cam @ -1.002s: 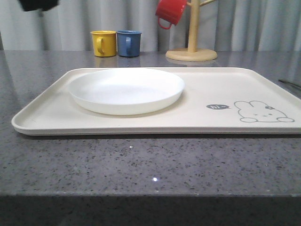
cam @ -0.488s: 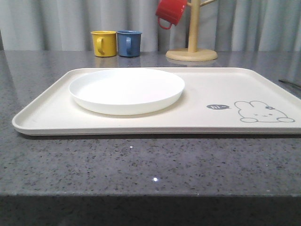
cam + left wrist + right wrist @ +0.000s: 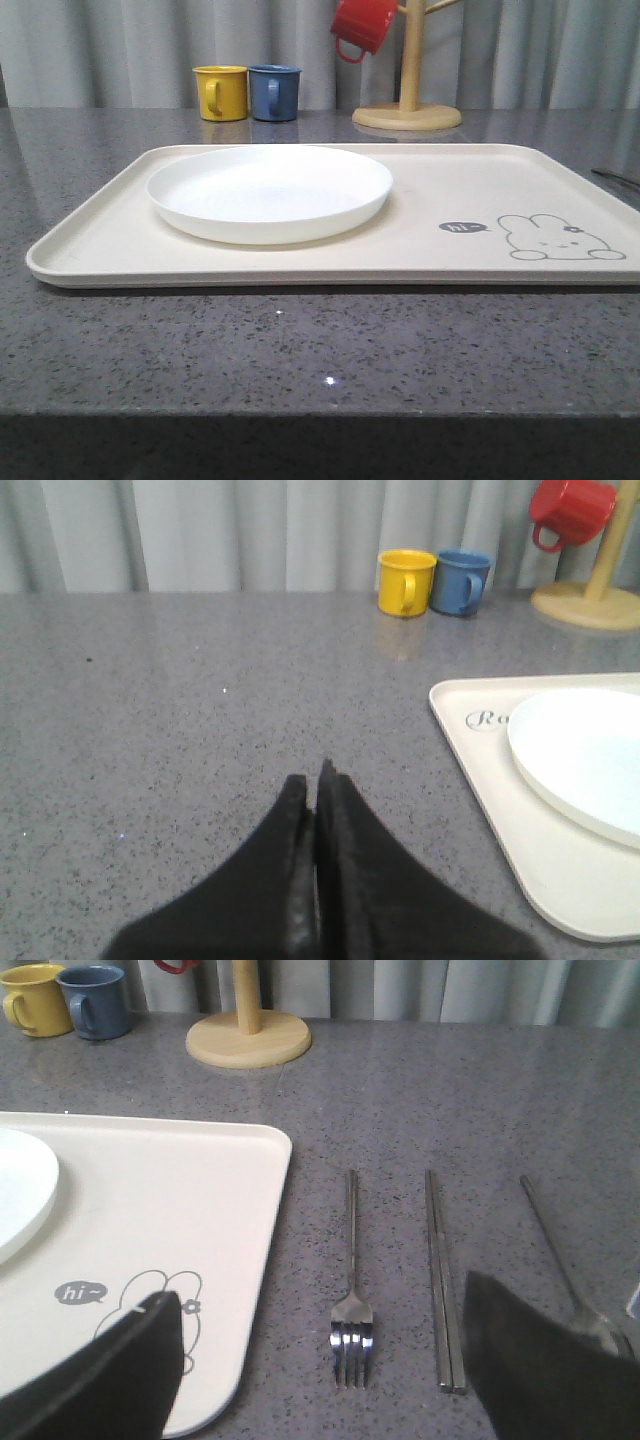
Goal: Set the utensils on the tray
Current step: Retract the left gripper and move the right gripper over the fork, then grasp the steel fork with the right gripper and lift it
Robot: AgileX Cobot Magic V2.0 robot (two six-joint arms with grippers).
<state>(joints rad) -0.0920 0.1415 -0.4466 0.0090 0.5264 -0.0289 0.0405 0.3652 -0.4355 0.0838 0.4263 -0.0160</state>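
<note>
The grey speckled worktop (image 3: 320, 350) carried everything. The cream tray (image 3: 450, 190) lay across its middle w/ a round white plate (image 3: 270, 190) on its left half and a grey rabbit drawing (image 3: 560, 238) plus "hi" bubble (image 3: 462, 227) near its front right corner. Behind the tray stood a wooden mug tree (image 3: 408, 100) w/ a red mug (image 3: 362, 25) hanging on it, and left of that a yellow mug (image 3: 221, 92) and blue mug (image 3: 274, 92) side by side, touching or nearly so.

Left gripper (image 3: 318, 780): jaws together, nothing between them, above bare worktop left of the tray, well apart from it.

Right gripper (image 3: 320, 1360): jaws wide apart, holding nothing, over the utensils. These lay on the worktop just right of the tray, off it, roughly parallel w/ each other: fork (image 3: 352, 1300) nearest the tray edge, tines toward the camera; chopsticks (image 3: 442, 1280) next, pair side by side; spoon (image 3: 565, 1270) farthest out, bowl partly hidden by one finger (image 3: 550, 1370).
</note>
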